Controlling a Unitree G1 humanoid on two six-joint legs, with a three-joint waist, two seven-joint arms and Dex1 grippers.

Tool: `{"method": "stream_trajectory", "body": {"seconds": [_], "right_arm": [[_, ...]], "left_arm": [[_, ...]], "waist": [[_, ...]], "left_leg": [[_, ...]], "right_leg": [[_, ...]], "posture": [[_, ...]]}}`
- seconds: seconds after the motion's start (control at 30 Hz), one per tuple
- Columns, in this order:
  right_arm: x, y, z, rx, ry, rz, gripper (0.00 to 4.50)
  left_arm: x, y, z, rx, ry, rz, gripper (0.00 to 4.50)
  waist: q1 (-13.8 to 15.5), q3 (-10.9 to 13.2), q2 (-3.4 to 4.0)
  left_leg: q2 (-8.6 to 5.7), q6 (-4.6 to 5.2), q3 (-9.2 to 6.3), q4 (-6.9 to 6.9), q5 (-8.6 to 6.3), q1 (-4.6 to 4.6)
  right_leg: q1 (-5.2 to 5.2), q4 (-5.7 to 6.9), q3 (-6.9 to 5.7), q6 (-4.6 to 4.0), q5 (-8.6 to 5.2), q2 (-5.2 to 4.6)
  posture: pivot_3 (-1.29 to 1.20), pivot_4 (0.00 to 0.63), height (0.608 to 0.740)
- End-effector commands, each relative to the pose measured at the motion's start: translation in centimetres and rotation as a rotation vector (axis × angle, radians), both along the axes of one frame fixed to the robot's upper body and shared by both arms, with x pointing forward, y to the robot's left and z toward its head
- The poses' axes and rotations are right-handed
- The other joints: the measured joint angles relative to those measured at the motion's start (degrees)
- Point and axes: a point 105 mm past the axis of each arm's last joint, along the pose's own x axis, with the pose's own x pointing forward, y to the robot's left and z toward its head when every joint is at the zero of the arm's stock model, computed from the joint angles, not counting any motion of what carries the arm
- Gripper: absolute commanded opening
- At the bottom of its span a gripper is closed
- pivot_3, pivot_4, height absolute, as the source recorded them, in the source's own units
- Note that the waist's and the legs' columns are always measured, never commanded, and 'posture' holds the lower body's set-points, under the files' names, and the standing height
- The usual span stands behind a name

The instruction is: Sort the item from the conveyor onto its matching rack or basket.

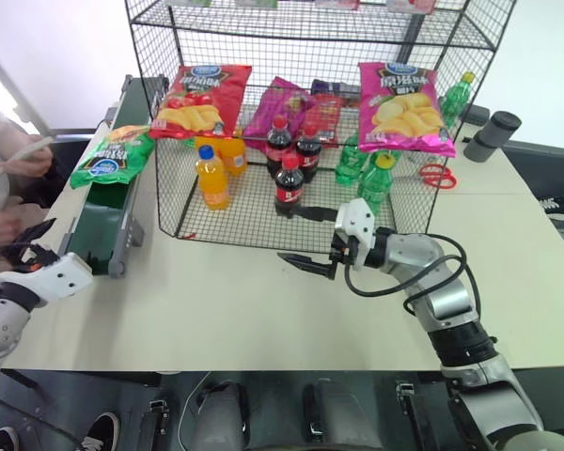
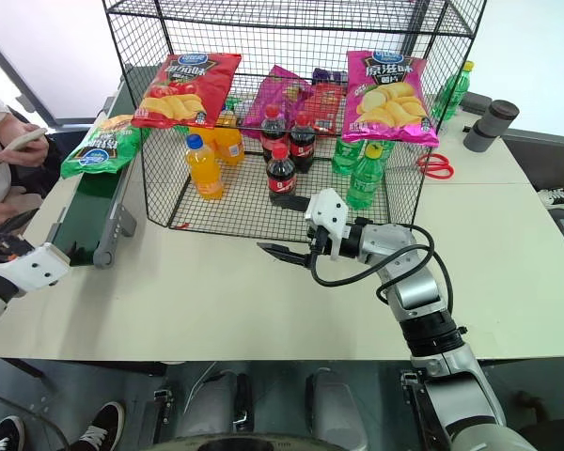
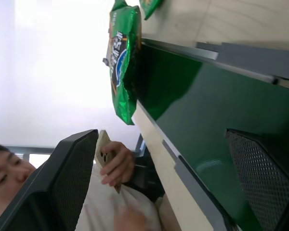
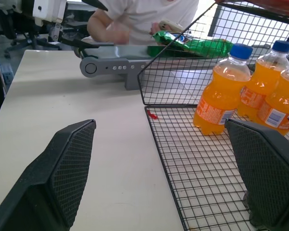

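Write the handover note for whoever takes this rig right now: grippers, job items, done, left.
Left gripper: open, empty, low beside the near end of the long dark-green conveyor belt.
Right gripper: open, empty, over the table in front of the tall black wire-mesh rack.
Glossy green crisp bag: lying on the conveyor's far part, overhanging its edge, untouched.
Done: nothing yet.
Left: grasp the green bag and place it on the rack with the red and pink crisp bags.

Both arms are silver-grey metal with white housings at the wrists. A black cable loops along the right arm [image 1: 432, 301] behind its right gripper [image 1: 310, 240]. Each gripper has two black fingers [image 4: 67, 168] with mesh-textured pads.
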Motion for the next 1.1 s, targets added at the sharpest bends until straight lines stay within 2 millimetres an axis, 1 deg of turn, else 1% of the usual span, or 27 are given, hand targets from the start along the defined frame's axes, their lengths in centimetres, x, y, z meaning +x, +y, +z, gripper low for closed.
{"method": "stream_trajectory", "body": {"seconds": [0.03,0.13,0.33,1.1], "right_arm": [[-1.1,0.0,1.5,0.009,-0.030,0.082,4.50],[-1.4,0.0,1.8,0.014,-0.021,0.111,4.50],[-1.3,0.6,1.7,0.017,-0.033,0.108,4.50],[-0.7,0.4,1.5,0.016,-0.055,0.053,4.50]], "left_arm": [[-0.5,0.0,0.6,0.018,0.020,-0.039,4.47],[-0.8,-0.1,0.5,0.037,0.051,-0.062,4.47],[-0.6,-0.2,1.4,0.073,0.029,-0.065,4.47],[0.7,-0.5,2.2,0.063,0.002,-0.048,4.47]], "waist": [[0.0,0.0,0.00],[0.0,0.0,0.01],[0.0,0.0,0.00],[0.0,0.0,0.01]], "left_leg": [[0.00,0.00,0.00,0.00,0.00,0.00],[0.01,0.00,0.00,0.00,0.00,0.00],[0.01,0.00,0.00,0.00,0.00,0.01],[0.00,0.00,0.02,0.00,0.00,0.01]], "right_leg": [[0.00,0.00,0.00,0.00,0.00,0.00],[0.00,0.00,0.00,0.00,0.00,0.00],[0.00,0.01,0.00,0.00,0.00,0.00],[-0.01,0.01,0.00,0.00,0.00,0.02]], "posture": [[0.00,0.150,0.740],[0.00,0.150,0.740],[0.00,0.150,0.740],[0.00,0.150,0.740]]}}
